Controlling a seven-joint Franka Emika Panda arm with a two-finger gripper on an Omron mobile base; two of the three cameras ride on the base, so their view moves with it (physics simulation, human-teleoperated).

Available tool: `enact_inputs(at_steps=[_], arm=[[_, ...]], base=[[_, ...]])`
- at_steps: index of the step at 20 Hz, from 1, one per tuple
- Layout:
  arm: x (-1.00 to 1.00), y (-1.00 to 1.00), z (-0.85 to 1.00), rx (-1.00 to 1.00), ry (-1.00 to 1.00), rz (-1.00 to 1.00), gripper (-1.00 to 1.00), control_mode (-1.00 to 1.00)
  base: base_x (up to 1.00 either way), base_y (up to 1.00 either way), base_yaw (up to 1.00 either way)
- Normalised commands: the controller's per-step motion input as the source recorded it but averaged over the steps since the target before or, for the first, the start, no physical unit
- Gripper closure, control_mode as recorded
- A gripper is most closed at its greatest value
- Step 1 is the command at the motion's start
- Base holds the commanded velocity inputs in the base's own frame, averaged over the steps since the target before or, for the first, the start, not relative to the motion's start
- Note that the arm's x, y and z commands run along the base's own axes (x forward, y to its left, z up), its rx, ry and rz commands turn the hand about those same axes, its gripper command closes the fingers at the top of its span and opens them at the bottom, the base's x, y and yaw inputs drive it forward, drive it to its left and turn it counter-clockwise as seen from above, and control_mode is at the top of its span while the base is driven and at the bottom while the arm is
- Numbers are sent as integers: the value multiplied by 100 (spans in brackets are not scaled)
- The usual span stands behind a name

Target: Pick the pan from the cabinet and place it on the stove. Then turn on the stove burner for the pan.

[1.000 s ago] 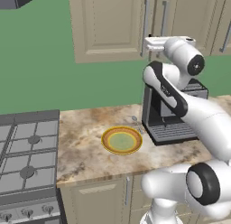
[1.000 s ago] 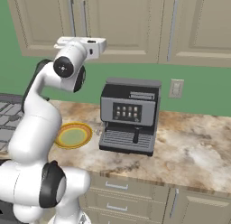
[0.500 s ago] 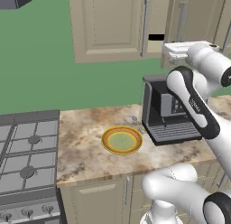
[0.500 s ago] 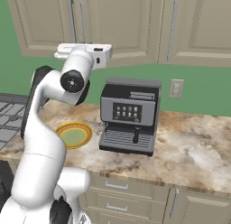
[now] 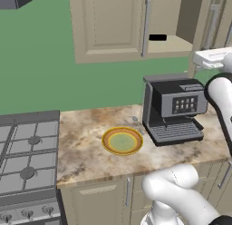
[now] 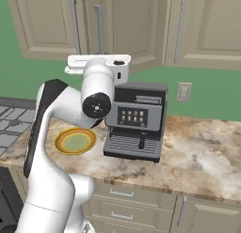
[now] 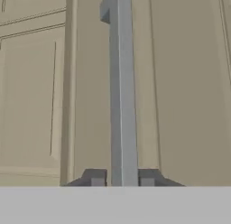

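At the cabinet [image 5: 108, 24], above the counter and well right of the stove [image 5: 22, 156]: gripper [image 7: 122, 178] narrow, one fingertip either side of the upright bar handle [image 7: 122, 83] of the door [image 5: 188, 15]. Clamped or just slack, impossible to tell. Door swung partly out. Inside, on the bottom shelf, only a short black horizontal bar, probably the pan [image 5: 157, 37] handle. Pan to the gripper's left, behind the door plane, so likely next: off the bar, around the door edge, leftward into the opening.

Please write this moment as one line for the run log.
stage: open cabinet | claw: tips either side of door handle, grip unclear | door: part open | pan: inside cabinet, black handle visible | stove: no pan yet
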Motion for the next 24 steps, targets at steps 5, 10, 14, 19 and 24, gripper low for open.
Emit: enact_inputs(at_steps=[5,10,14,19,24], arm=[[-53,0,-2,-1,-10,0,-100,-100],[-82,2,9,-4,-17,0,-100,-100],[-76,52,28,-12,-14,-7,-100,-100],[-44,81,26,-18,-3,-24,-100,-100],[-12,60,5,-15,4,-39,-100,-100]], base=[[0,0,0],[0,0,0],[0,0,0],[0,0,0],[0,0,0]])
